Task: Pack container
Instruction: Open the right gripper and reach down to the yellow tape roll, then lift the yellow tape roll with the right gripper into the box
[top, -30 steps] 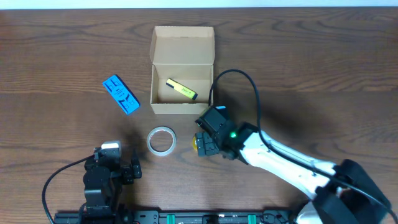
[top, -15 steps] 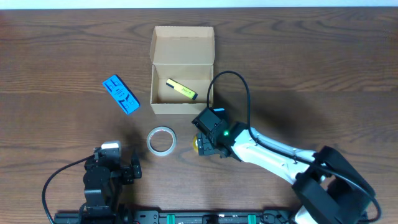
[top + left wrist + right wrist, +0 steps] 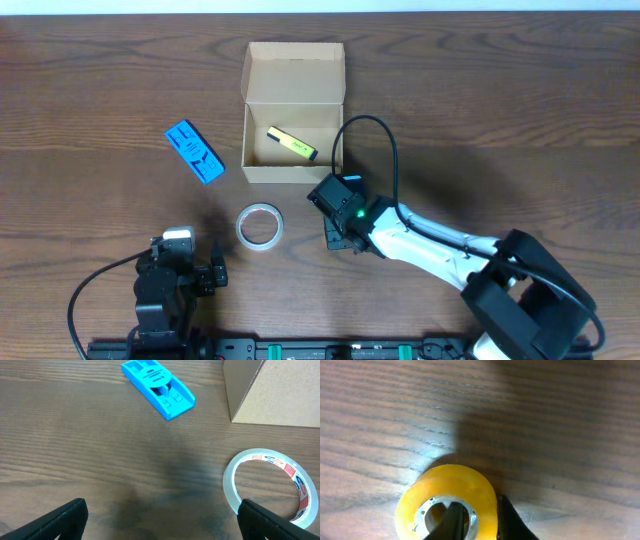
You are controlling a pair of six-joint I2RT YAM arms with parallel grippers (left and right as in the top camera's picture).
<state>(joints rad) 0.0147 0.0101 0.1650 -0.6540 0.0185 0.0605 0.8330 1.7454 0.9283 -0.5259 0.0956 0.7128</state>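
Container (image 3: 293,112): upper centre of the overhead view, flap lid open, a yellow highlighter (image 3: 291,144) inside.

Right gripper (image 3: 336,220): just below the container's lower right corner, apart from it. In the wrist view its fingers (image 3: 451,519) straddle the wall of a yellow tape roll (image 3: 440,485), one in the hole, one outside; clamping cannot be confirmed.

Left gripper (image 3: 162,522): lower left of the overhead view, jaws spread wide, well apart from the container. A clear tape roll (image 3: 259,225) and a blue item (image 3: 194,151) lie nearby.
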